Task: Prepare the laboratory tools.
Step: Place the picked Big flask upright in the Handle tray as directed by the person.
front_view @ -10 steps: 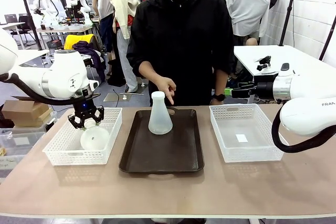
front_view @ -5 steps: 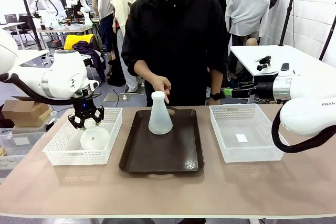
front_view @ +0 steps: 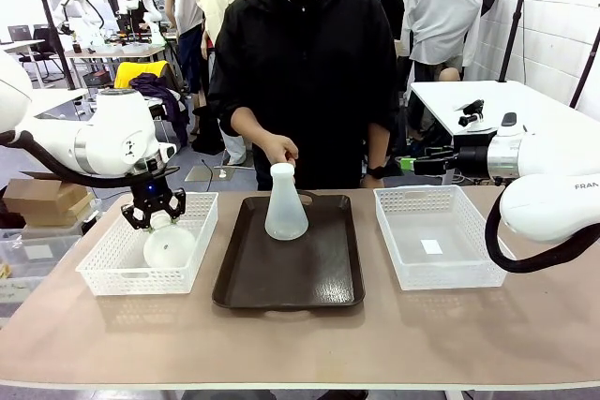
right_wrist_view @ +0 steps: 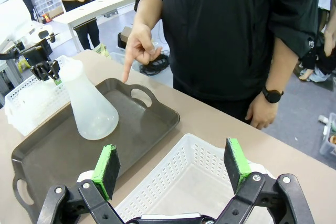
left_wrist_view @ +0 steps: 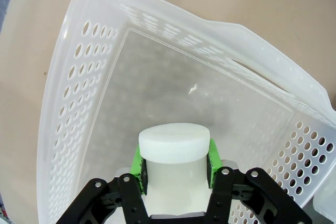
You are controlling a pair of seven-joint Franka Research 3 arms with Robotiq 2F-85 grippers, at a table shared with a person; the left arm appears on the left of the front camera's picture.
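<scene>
Front view: left gripper (front_view: 154, 217) clamped on the neck of a frosted-white conical flask (front_view: 168, 245) inside the left white mesh basket (front_view: 105, 269); second frosted flask (front_view: 285, 202) upright on the dark rectangular tray (front_view: 323, 269), person's hand (front_view: 280, 149) just above. Left wrist view: green pads (left_wrist_view: 136, 161) pinching the flask neck. Right wrist view: right gripper (right_wrist_view: 172, 168) spread wide, empty, over the right white basket (right_wrist_view: 178, 187); hand pointing down beside the tray flask.

Left arm: I have it reaching in low from my left, left gripper (front_view: 153, 215) pointing down, green pads (left_wrist_view: 137, 162) clamped on a flask (left_wrist_view: 174, 157) neck. Right arm: raised, right gripper (right_wrist_view: 173, 169) spread wide, holding nothing.
</scene>
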